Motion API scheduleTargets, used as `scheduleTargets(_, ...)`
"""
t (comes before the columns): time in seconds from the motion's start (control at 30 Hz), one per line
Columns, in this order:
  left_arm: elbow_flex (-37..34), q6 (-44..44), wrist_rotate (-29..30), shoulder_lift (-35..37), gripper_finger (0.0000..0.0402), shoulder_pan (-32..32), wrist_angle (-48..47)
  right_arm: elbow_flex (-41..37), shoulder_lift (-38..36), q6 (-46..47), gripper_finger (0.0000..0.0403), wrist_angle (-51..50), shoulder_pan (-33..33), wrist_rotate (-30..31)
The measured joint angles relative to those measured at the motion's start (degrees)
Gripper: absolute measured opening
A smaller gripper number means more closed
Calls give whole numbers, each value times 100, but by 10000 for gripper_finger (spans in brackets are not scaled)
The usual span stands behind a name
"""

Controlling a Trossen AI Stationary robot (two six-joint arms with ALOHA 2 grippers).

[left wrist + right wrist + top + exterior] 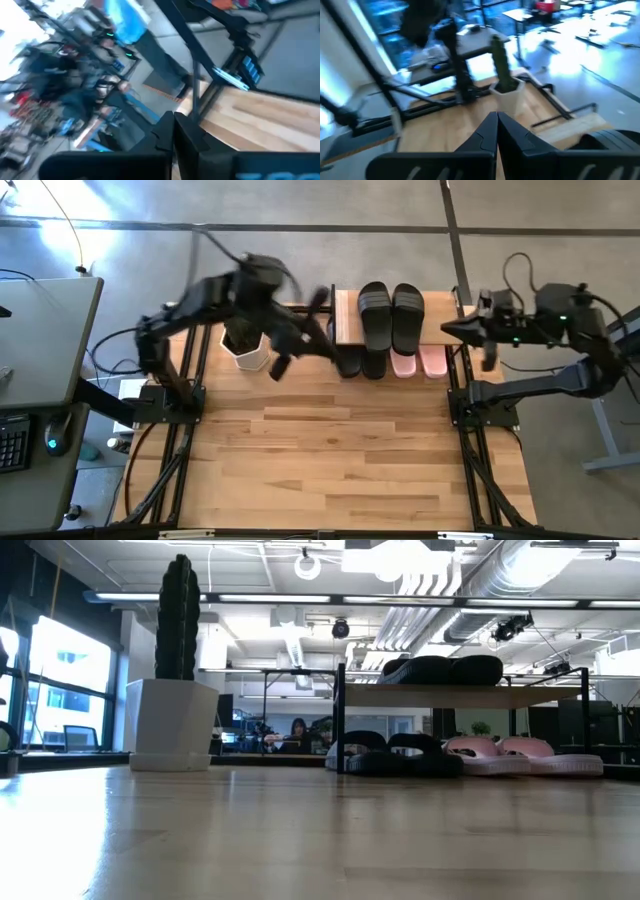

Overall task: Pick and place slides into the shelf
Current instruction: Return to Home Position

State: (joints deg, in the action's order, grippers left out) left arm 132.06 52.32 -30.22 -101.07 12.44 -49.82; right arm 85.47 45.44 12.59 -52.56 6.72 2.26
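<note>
beside the shelf [440, 310], left pincer [173, 137] and right pincer [496, 132] sit closed, empty.

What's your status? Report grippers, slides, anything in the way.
Left gripper shut, empty, near the pot; right gripper shut, empty, at right edge. Shelf holds six slides: two black on top, two black, two pink below. Nothing blocking.

Two dark jointed arms [200, 298], looping black cables [507, 265]

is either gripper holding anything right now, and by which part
Nothing is held. The left gripper and the right gripper each have their fingers closed together with nothing between them; the slides sit on the shelf.
</note>
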Motion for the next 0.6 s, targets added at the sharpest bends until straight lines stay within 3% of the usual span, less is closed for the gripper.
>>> scheduleTargets(0.2,8,-858,28,474,1,278,-12,-4,-458,-49,0,-118,-2,-277)
scheduleTargets(0.4,2,-779,-21,636,1,293,-897,-64,-883,46,0,-254,-2,-236)
scheduleTargets(0.6,-447,-729,-19,847,0,294,-1526,-1438,-1574,496,0,622,-2,-326)
